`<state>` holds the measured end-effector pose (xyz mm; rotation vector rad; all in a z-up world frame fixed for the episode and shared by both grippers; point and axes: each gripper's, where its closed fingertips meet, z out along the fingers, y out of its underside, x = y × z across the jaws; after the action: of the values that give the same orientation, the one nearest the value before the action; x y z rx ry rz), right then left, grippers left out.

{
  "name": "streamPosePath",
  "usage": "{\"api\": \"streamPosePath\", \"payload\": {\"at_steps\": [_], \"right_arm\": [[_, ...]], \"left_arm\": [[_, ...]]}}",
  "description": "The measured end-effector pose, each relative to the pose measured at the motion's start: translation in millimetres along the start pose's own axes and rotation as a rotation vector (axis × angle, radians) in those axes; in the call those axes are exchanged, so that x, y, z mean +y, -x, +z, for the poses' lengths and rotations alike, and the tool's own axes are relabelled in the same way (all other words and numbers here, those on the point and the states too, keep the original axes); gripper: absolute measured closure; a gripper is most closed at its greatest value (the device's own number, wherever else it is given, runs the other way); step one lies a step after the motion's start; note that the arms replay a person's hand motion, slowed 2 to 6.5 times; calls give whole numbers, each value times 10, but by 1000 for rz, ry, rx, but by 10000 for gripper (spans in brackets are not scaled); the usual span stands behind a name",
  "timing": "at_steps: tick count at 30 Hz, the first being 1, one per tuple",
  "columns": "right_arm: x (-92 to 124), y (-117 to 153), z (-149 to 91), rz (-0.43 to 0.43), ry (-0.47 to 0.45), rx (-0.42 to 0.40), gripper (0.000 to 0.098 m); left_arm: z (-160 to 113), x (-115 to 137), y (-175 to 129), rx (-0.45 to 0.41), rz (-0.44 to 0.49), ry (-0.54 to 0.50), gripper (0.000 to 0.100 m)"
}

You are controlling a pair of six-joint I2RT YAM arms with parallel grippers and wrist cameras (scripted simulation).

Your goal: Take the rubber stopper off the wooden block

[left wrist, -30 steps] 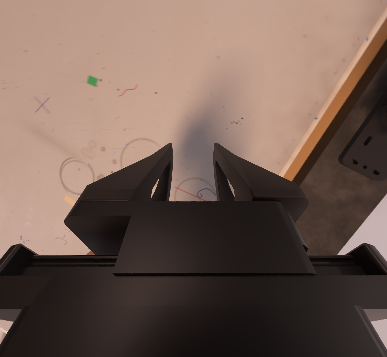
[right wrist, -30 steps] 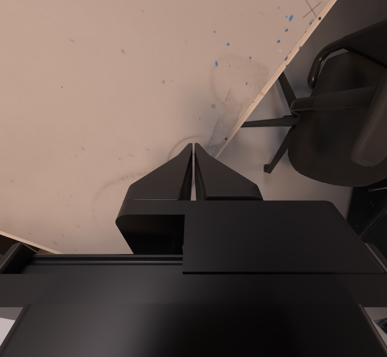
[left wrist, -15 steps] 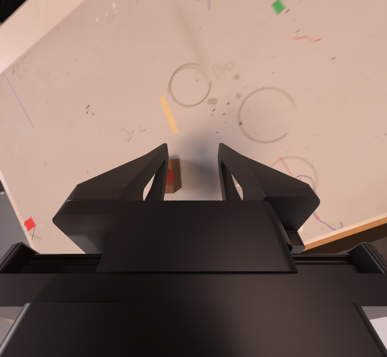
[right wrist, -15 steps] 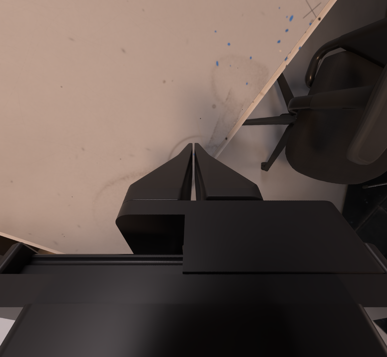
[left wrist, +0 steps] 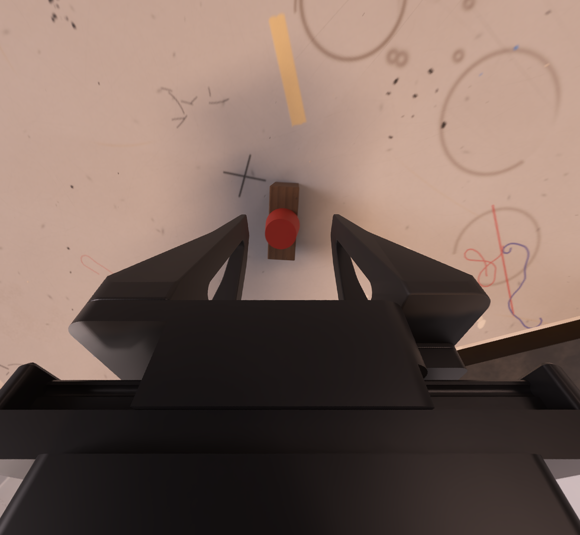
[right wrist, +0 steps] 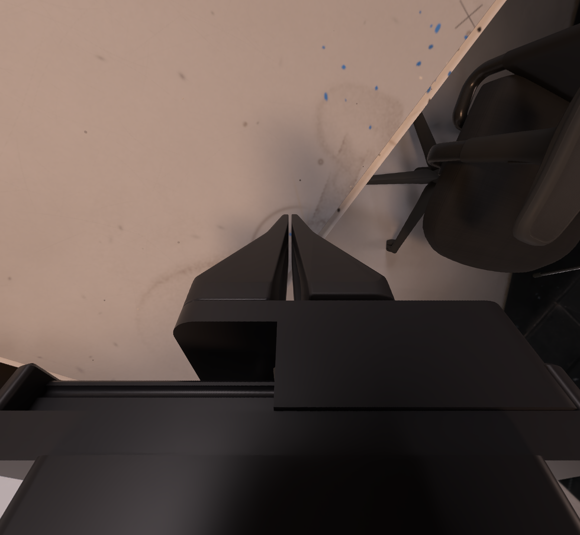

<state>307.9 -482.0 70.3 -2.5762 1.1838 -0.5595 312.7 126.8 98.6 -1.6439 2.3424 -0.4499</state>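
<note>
A red rubber stopper (left wrist: 281, 228) stands on a small brown wooden block (left wrist: 283, 198) lying on the pale tabletop, in the left wrist view. My left gripper (left wrist: 289, 220) is open above them, its two black fingers apart with the stopper between the tips, nearer the left finger (left wrist: 232, 243), not touching. My right gripper (right wrist: 289, 216) is shut and empty over bare tabletop near the table's edge. The stopper and block do not show in the right wrist view.
An orange tape strip (left wrist: 287, 69), a black cross mark (left wrist: 244, 175), ring stains (left wrist: 350, 8) and red and blue scribbles (left wrist: 499, 265) mark the table (left wrist: 125, 49). The table edge (left wrist: 518, 336) runs at lower right. A black office chair (right wrist: 508, 174) stands beyond the table edge (right wrist: 408, 130) on the right.
The left gripper has swung across the table and come down over the block, so the stopper now sits between its fingers, which have opened wider. The right gripper has stayed still and shut.
</note>
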Motion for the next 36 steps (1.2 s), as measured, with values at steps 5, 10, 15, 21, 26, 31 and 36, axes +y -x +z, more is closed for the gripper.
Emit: {"api": "streamPosePath", "payload": {"at_steps": [5,10,15,21,26,31,36], "right_arm": [[0,0,0,0,0,0,963],[-1,-3,-1,3,0,0,963],[-1,-7,-1,4,0,2,963],[1,-7,2,2,3,5,963],[1,-5,2,3,3,4,963],[1,-5,2,3,3,4,963],[1,-6,2,3,3,5,963]], "left_arm": [[132,138,106,-38,0,95,542],[187,172,153,-55,20,133,555],[215,148,145,-39,37,142,587],[238,137,130,-28,41,167,600],[254,157,95,2,35,199,604],[257,171,86,10,44,217,601],[259,185,65,24,54,234,596]]}}
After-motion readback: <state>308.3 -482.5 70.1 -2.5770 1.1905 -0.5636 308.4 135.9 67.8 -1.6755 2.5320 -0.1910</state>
